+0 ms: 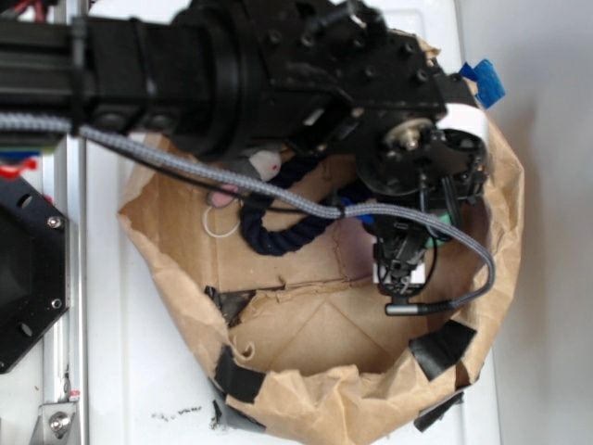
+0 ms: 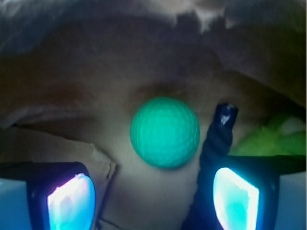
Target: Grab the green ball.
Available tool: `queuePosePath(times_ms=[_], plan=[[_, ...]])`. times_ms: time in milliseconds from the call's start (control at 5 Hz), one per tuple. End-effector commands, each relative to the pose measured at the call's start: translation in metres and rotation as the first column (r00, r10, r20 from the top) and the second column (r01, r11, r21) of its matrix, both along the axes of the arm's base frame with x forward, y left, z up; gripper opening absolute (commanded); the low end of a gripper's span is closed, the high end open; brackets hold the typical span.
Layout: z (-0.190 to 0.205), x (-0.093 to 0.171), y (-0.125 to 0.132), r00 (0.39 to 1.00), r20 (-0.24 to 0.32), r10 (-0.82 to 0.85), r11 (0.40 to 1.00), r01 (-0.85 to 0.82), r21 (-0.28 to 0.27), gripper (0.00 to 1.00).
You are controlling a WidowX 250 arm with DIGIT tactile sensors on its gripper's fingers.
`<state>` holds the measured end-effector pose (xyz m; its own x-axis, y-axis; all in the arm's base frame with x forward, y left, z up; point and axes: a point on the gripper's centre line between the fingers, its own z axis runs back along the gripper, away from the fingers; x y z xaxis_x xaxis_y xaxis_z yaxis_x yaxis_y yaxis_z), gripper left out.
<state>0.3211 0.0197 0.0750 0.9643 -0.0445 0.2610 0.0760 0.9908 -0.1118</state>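
The green ball (image 2: 165, 132) is a small teal, dimpled ball lying on the brown paper floor of a bag. In the wrist view it sits just ahead of my gripper (image 2: 153, 199), centred between the two glowing pads (image 2: 72, 201), and nothing touches it. The jaws stand wide apart. In the exterior view my gripper (image 1: 405, 264) reaches down inside the paper bag (image 1: 324, 371) at its right side, and the arm hides the ball there.
A dark blue rope (image 2: 218, 134) lies along the right finger, and it curls across the bag (image 1: 278, 236) in the exterior view. A lime-green plush (image 2: 268, 139) sits at the right. The crumpled bag walls surround the gripper closely.
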Motion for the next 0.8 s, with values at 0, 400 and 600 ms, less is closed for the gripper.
queuePosePath(times_ms=[0, 400, 600], plan=[[0.012, 0.021, 0.008, 0.997, 0.082, 0.013, 0.999, -0.016, 0.033, 1.0], [-0.004, 0.021, 0.003, 0.998, 0.07, -0.006, 0.999, 0.003, 0.041, 1.0], [-0.028, 0.025, -0.005, 0.999, 0.046, -0.023, 0.997, 0.02, 0.072, 1.0]])
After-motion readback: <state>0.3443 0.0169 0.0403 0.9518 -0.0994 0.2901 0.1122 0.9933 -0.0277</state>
